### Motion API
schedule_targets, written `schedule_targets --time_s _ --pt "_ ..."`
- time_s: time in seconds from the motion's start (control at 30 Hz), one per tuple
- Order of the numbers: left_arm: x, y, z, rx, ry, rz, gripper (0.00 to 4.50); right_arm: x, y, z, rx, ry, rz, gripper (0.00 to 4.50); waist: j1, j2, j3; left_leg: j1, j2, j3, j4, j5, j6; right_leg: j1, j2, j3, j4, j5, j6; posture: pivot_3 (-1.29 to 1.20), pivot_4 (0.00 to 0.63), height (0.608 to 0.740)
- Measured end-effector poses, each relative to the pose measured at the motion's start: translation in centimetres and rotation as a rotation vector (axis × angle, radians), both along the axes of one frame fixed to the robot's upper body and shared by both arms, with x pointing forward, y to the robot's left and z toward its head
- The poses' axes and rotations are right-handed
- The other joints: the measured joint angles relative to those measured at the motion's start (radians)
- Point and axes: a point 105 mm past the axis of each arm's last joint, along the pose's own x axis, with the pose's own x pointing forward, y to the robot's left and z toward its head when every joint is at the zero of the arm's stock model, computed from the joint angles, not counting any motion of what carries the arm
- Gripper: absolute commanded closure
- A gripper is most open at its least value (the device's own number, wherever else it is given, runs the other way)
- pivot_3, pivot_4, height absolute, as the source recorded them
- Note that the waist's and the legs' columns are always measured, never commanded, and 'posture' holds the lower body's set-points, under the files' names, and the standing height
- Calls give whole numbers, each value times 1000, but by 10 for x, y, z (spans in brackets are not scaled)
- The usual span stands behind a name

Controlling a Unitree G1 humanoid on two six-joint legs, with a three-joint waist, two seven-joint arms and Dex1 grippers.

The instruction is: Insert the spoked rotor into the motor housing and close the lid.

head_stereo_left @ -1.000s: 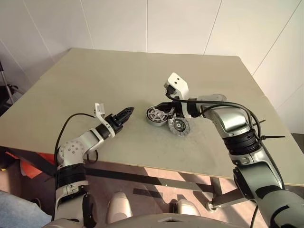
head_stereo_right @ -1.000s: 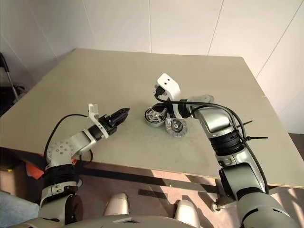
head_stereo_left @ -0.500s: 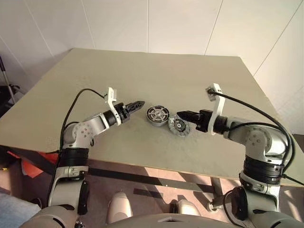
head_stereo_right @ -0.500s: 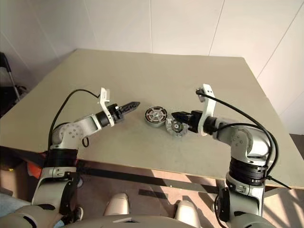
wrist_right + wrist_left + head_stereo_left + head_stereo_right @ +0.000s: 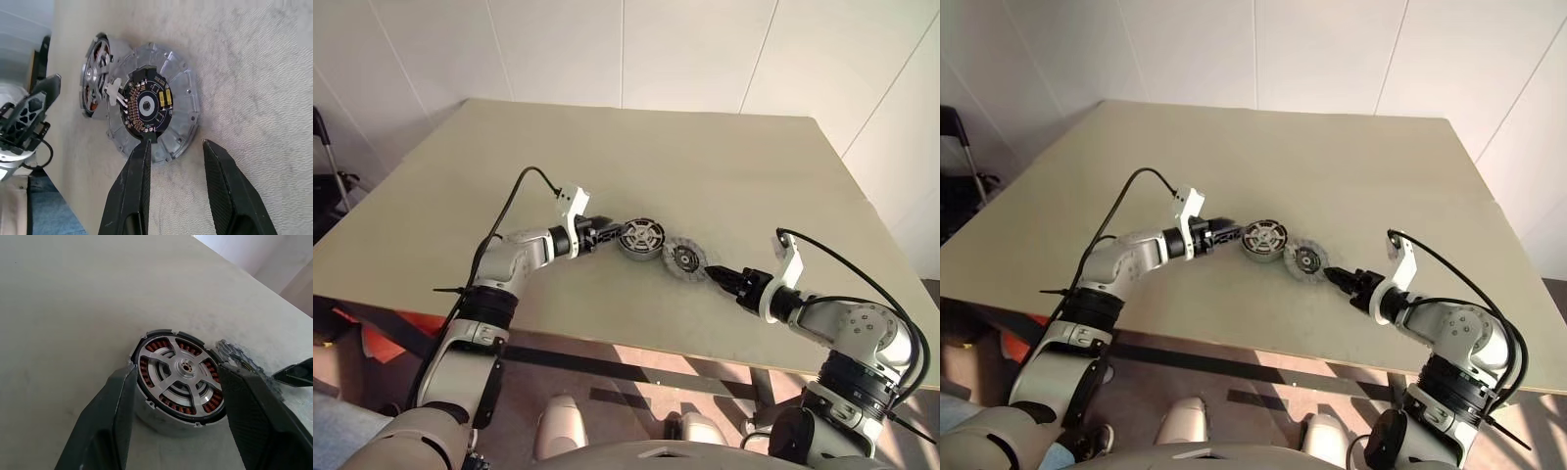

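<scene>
Rotor already sits in housing (image 5: 639, 236) mid-counter (image 5: 724, 157), left hand (image 5: 176, 396) apart w/ 2 fingers flanking it, lid (image 5: 684, 258) touching housing's right, right hand (image 5: 173, 181) apart beside lid; next: grab lid, cap housing.

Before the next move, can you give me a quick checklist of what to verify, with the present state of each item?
1. Spoked rotor seated in motor housing: ok, it appears so; silver spokes sit inside the ring of copper windings.
2. Left gripper placed at the housing: ok, its fingers are open, one on each side of the rim.
3. Left fingers actually touching the rim: cannot tell.
4. Lid on the housing: not ok, it lies on the table beside the housing, circuit board up.
5. Right gripper ready for the lid: ok, fingers open at the lid's near edge, gripping nothing.
</scene>
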Motion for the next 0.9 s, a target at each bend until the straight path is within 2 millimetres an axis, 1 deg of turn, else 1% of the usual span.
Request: schedule_targets --time_s 0.13,0.23,0.3,0.63,0.83,0.9 --pt "-2 1 -4 9 12 -1 1735 -1 2 -1 10 6 1 2659 1 0 0 0 0 0 0 0 0 1 -1 0 0 0 0 0 0 740" --pt "-2 1 -5 15 12 -1 1735 -1 10 -3 38 12 14 2659 0 0 0 0 0 0 0 0 -1 0 -1 0 0 0 0 0 0 740" --pt "-2 1 -5 20 10 0 1735 2 17 -6 58 30 20 2659 -1 0 0 0 0 0 0 0 -1 0 -1 0 0 0 0 0 0 740" --pt "-4 6 -4 36 3 10 1735 16 35 -6 111 51 42 2659 -6 1 0 0 0 0 -1 1 -2 -1 0 0 1 0 0 0 0 740" --pt "-4 9 -7 45 9 26 1735 20 36 0 93 35 58 2659 -2 1 0 0 0 0 -1 1 -2 -1 0 0 0 0 0 0 0 740" --pt "-4 8 -6 45 6 24 1735 19 33 2 70 30 66 2659 -1 1 0 0 0 0 -1 1 -2 -1 0 0 0 0 0 0 0 740"
